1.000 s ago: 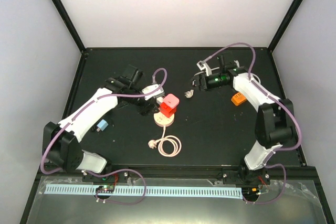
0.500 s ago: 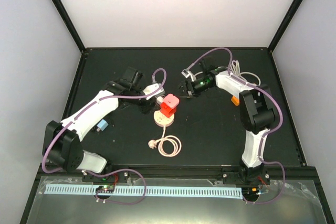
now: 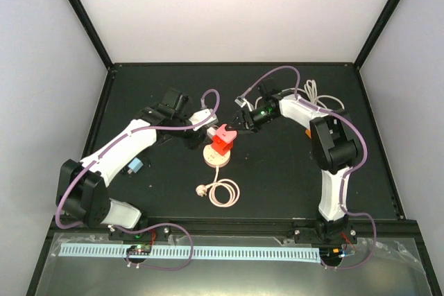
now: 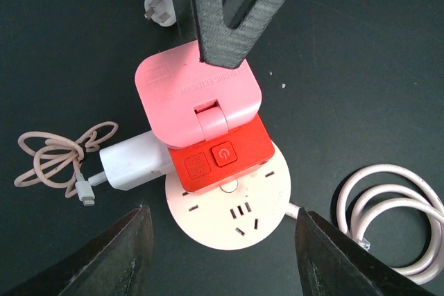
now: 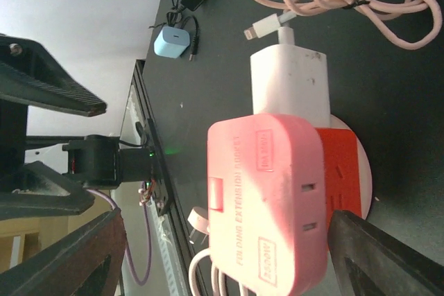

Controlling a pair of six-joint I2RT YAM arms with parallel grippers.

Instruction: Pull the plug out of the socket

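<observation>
Pink over red, the plug [image 4: 198, 95] stands pushed into the round white socket [image 4: 236, 221] on the black table [image 3: 277, 185]. Just over the socket, the left gripper [image 3: 200, 135] hovers with its jaws spread wide, holding nothing. The right gripper [image 5: 222, 220] is at the socket's far right, jaws spread either side of the pink top. One dark finger [image 4: 232, 19] overlaps the pink edge; I cannot tell if it touches. A white charger [image 4: 132, 164] juts from the red side. A coiled cable [image 3: 223, 193] lies near the socket, a blue adapter [image 3: 134, 165] well left.
</observation>
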